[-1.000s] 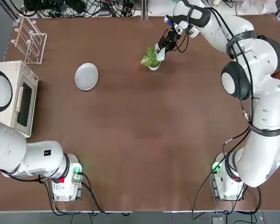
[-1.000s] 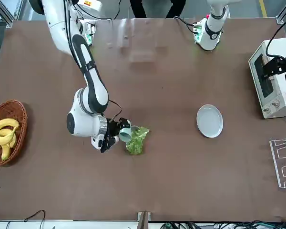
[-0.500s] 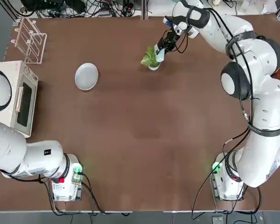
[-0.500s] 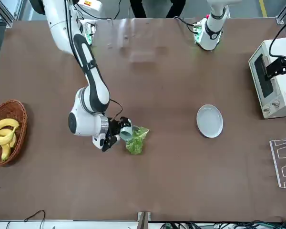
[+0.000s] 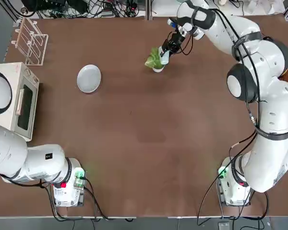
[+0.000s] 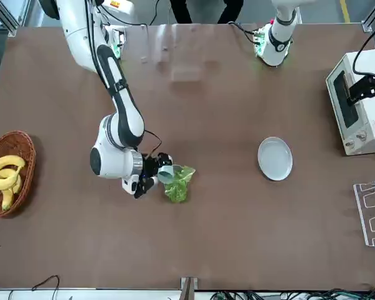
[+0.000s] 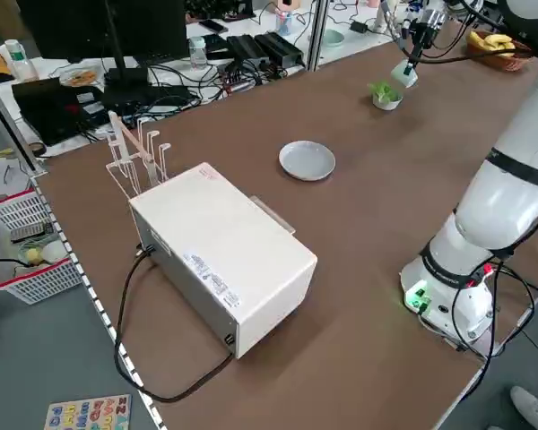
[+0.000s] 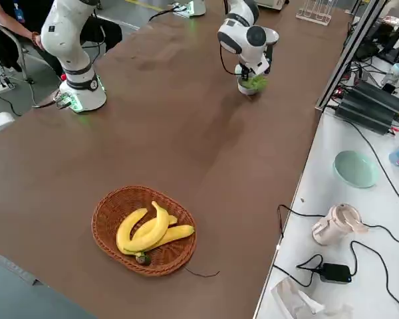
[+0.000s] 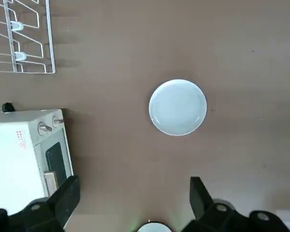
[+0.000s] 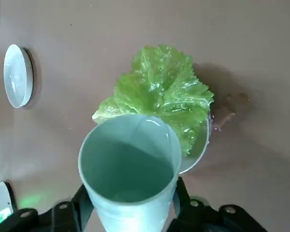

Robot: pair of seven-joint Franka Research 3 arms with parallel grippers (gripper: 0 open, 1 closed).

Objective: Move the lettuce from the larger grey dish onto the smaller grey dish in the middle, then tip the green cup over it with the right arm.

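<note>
right gripper: clamped on the green cup, tipped mouth-first over the lettuce | lettuce: lying in the smaller grey dish, far middle of the table | larger grey dish: well left | left gripper: fingers apart, above that dish

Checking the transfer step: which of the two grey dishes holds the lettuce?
The smaller, deeper grey bowl under the crinkled green lettuce; the wider flat grey plate lies bare.

1. The top camera looks straight down on my whole table.
2. The front camera faces me from across it.
3. My right wrist camera sits close above the lettuce, which both show too.
</note>
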